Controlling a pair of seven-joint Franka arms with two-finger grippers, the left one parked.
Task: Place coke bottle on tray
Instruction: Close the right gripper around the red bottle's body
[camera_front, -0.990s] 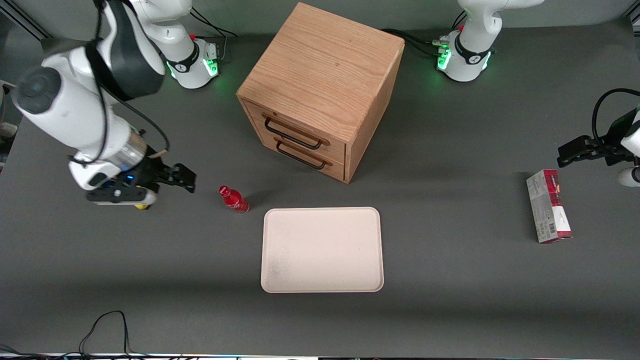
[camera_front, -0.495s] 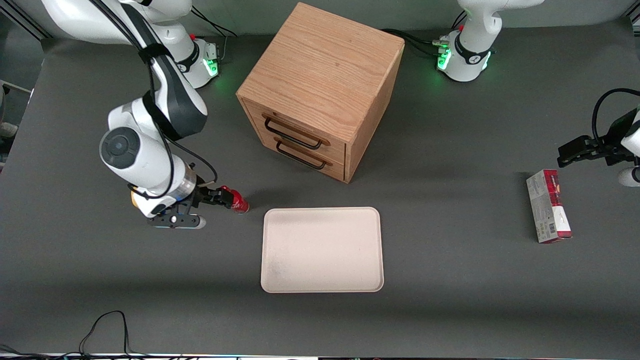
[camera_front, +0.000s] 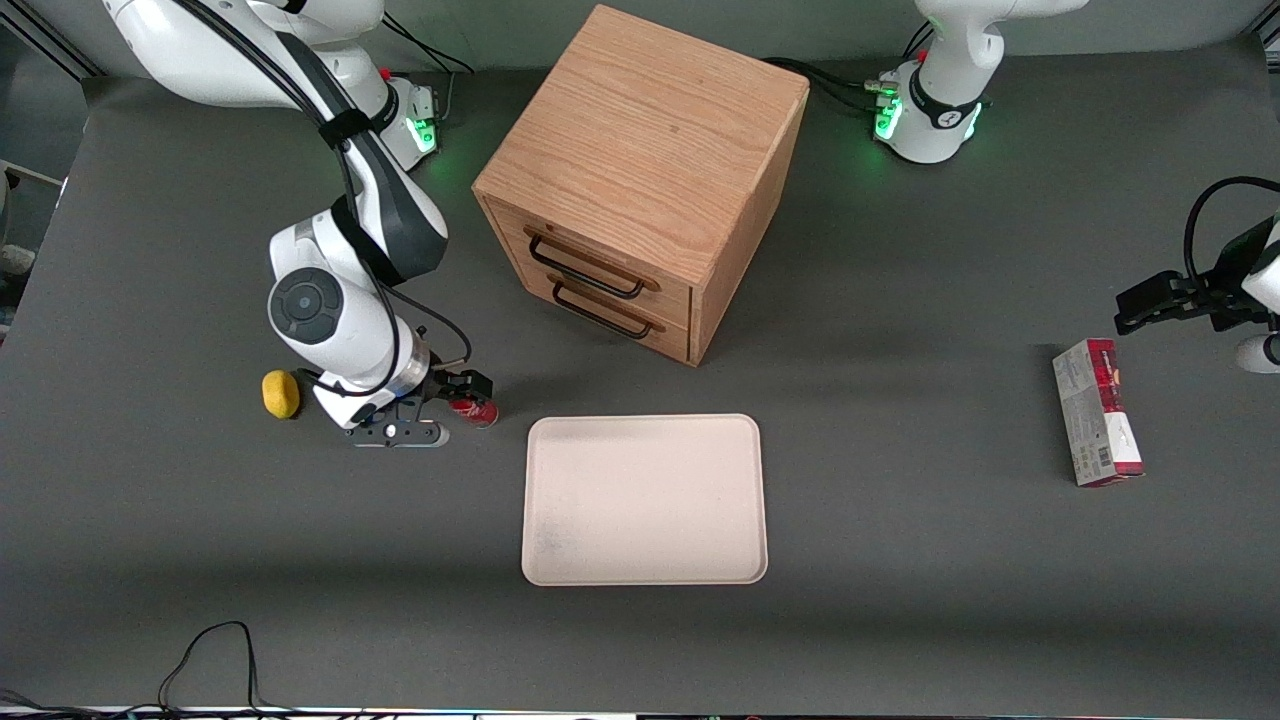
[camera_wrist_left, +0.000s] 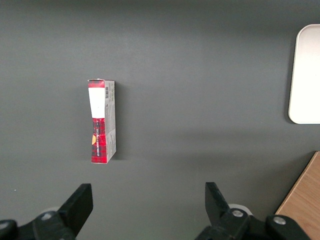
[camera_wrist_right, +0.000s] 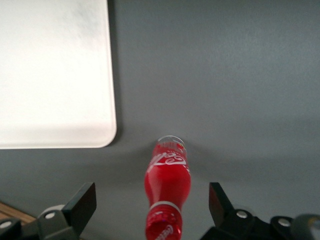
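**Coke bottle below the spread fingers, not yet gripped**

Coke bottle (camera_front: 474, 408) in the front view stands on the grey desk (camera_front: 900, 560) just beside the tray's (camera_front: 645, 500) corner toward the working arm's end, touching nothing but the desk. The hand (camera_front: 462, 392) hangs well above it, its black fingers open over the bottle. A yellow lemon-like object (camera_front: 281, 394) lies on the desk near the arm, toward the working arm's end. The wooden drawer cabinet (camera_front: 640, 180) stands farther from the camera than the tray. A red-and-grey carton (camera_front: 1097, 412) lies toward the parked arm's end.

From the right wrist, the coke bottle (camera_wrist_right: 167, 192) stands between the two fingers (camera_wrist_right: 82, 205), which are spread wide with clear gaps on both sides: the hand (camera_wrist_right: 150, 210) is released, gripping nothing. The tray (camera_wrist_right: 55, 75) lies near the bottle, apart from it.

From the left wrist, the carton (camera_wrist_left: 102, 121) lies flat on the desk (camera_wrist_left: 200, 90), well apart from the tray's edge (camera_wrist_left: 305, 75).
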